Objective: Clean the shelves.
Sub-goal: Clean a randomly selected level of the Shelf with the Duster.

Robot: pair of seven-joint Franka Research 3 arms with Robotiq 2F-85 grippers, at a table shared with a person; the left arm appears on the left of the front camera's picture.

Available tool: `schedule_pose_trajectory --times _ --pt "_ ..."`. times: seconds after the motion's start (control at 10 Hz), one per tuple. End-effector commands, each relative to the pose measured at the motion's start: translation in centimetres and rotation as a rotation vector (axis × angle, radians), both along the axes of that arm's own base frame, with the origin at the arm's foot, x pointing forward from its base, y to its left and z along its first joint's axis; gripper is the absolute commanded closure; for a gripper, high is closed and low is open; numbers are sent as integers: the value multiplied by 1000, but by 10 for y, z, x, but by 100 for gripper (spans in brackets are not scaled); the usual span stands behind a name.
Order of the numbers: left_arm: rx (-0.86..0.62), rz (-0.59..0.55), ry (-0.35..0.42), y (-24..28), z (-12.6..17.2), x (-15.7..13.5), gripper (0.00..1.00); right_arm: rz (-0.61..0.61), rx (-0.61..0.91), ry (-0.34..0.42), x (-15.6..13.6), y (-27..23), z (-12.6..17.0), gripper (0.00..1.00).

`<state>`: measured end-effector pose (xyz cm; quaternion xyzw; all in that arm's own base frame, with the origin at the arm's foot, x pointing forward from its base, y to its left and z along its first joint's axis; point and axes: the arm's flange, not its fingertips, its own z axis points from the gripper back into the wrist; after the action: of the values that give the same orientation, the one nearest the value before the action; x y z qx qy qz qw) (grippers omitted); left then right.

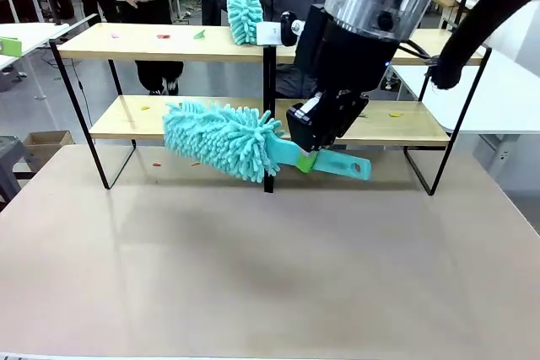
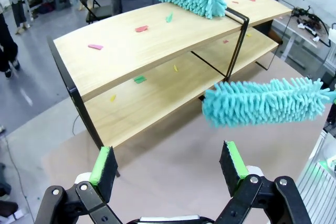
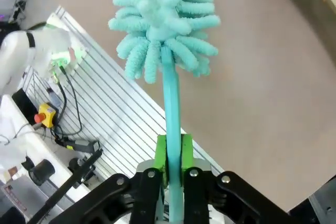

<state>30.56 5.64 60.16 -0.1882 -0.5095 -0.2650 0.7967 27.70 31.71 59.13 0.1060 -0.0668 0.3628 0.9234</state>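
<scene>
The shelves (image 1: 152, 43) are two long light wooden boards on a thin black frame with a black centre post (image 1: 269, 82); small coloured scraps (image 1: 163, 36) lie on both boards. My right gripper (image 1: 305, 159) is shut on the handle of a teal fluffy duster (image 1: 221, 136), whose head hangs in front of the lower board's left half. The right wrist view shows the duster (image 3: 163, 19) clamped between green pads (image 3: 160, 153). A person's hand holds a second teal duster (image 1: 244, 8) on the top board. My left gripper (image 2: 170, 163) stands open, facing the shelves (image 2: 131, 45).
The grey-brown tabletop (image 1: 253, 276) stretches in front of the rack. A person stands behind the shelves at the centre, others farther back left. White tables (image 1: 506, 99) flank the rack, and a cardboard box (image 1: 42, 145) sits on the floor at left.
</scene>
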Motion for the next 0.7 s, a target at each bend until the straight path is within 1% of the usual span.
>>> schedule_pose_trajectory --times 0.0,0.1,0.2,0.3,0.4,0.5,0.6 --pt "2 -4 0 -1 -1 0 0 -199 72 -161 2 19 -13 88" --pt "2 -4 0 -1 -1 0 0 -312 98 -205 3 23 -17 88" --pt "2 -4 0 -1 -1 0 0 -374 58 -223 0 23 -22 88" --pt "2 -4 0 -1 -1 0 0 -409 0 -199 -1 24 -30 88" --pt "2 -4 0 -1 -1 0 0 -438 -15 -205 4 27 -38 88" --pt "2 -4 0 -1 -1 0 0 -436 -17 -204 8 32 -45 88" --pt "2 -4 0 -1 -1 0 0 -464 12 -228 13 38 -49 88"
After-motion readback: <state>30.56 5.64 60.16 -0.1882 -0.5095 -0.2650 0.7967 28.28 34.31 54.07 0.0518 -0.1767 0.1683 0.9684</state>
